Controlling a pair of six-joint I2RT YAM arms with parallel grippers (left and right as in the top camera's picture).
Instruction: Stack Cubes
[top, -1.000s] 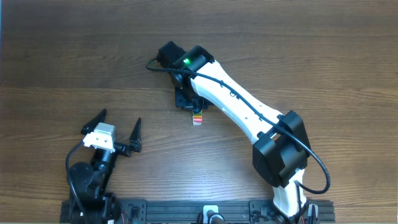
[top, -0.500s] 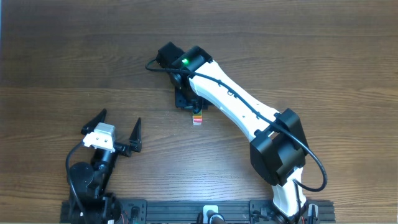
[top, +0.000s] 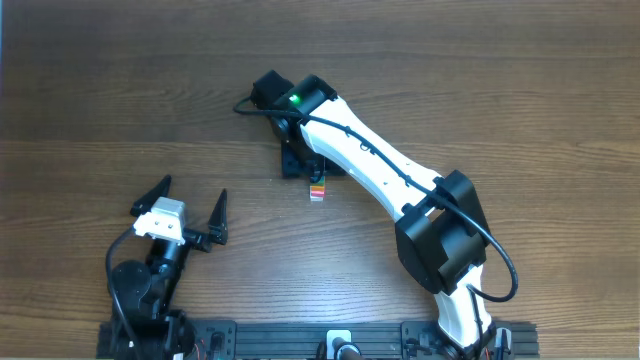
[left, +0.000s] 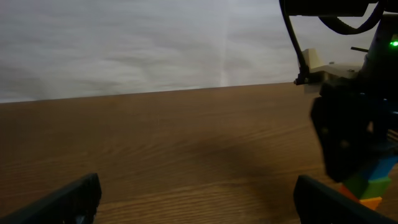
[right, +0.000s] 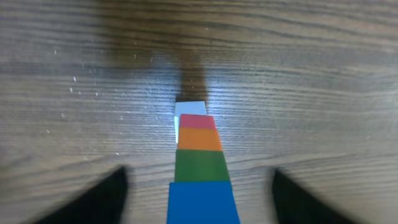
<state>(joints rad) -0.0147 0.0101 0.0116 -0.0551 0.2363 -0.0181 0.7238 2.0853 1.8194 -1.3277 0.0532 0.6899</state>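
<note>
Tool, left (top: 187, 205): resting at the desk's lower left, just ahead of its own arm's base; spreading wide apart and clamping nothing; sitting well apart from the cubes.
Desk (top: 520, 90): lying brown and wood-grained under both arms; carrying the stack near its middle.
Tool, right (top: 305, 168): hanging over the stack and pointing down at it; opening apart, flanking the column with a dark finger (right: 93, 199) on each side and touching neither face; clamping nothing.
Stack of cubes (top: 317, 190): standing upright on the desk near its middle, directly beneath the right tool; rising five high in a single column.
Blue cube (right: 202, 202): sitting on top, nearest the right wrist camera.
Green cube (right: 200, 165): sitting directly under the blue cube.
Orange cube (right: 199, 139): sitting under the green cube.
Red cube (right: 198, 121): sitting under the orange cube.
White cube (right: 189, 109): sitting at the bottom, touching the desk and peeking out slightly to one side of the red cube.
Left wrist view: showing the stack's upper cubes at the far side, beneath the dark body of the right tool.
Right arm (top: 380, 170): stretching from its base at the lower right diagonally up and left past the desk's middle; showing a white shell with black joints and glowing with a green light (top: 297, 98) near the wrist.
</note>
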